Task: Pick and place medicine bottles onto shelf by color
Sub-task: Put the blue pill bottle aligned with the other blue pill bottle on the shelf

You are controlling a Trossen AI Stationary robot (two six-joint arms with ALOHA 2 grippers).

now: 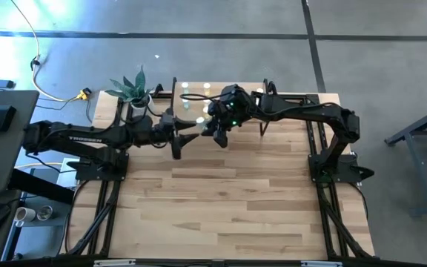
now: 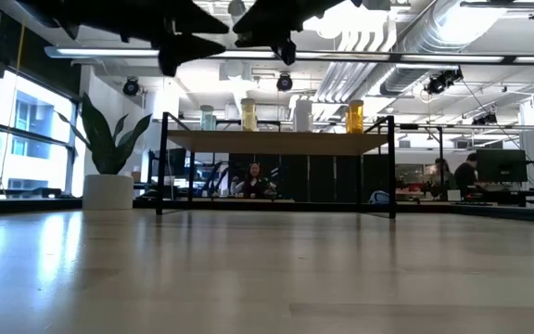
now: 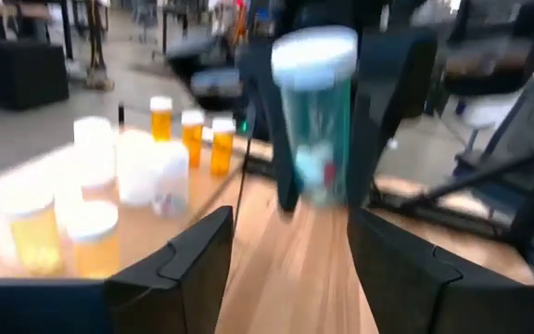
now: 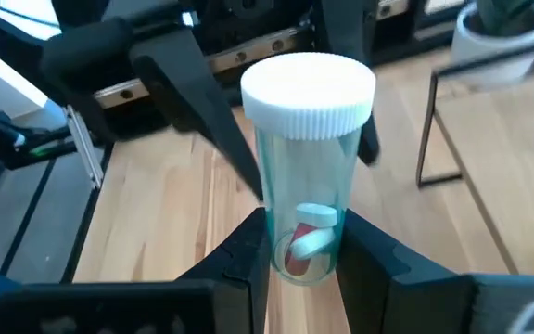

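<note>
A clear green medicine bottle [image 4: 309,176] with a white cap [image 4: 309,88] stands upright in the air, held by my right gripper [image 4: 304,250], just in front of the shelf [image 2: 276,141]. My left gripper [image 3: 290,269] is open. It faces the bottle [image 3: 318,121] from the table's left, and its fingers are clear of it. Seen from above, the two grippers [image 1: 191,136] [image 1: 215,133] meet nose to nose. On the shelf top, bottles stand in colour groups: green [image 2: 208,118], yellow [image 2: 248,115], white [image 2: 302,115] and orange [image 2: 355,116]. My right gripper pinches the lower part of the bottle's body [image 4: 306,218] between its two fingers, one on each side. The fingers come from the table's right, slanting a little downward. The bottle is upright, cap up, and lifted clear of the table.
A potted plant [image 1: 133,90] stands at the far left corner beside the shelf. The wide near part of the wooden tabletop [image 1: 228,208] lies below both arms. People sit in the room beyond the table [image 2: 253,178].
</note>
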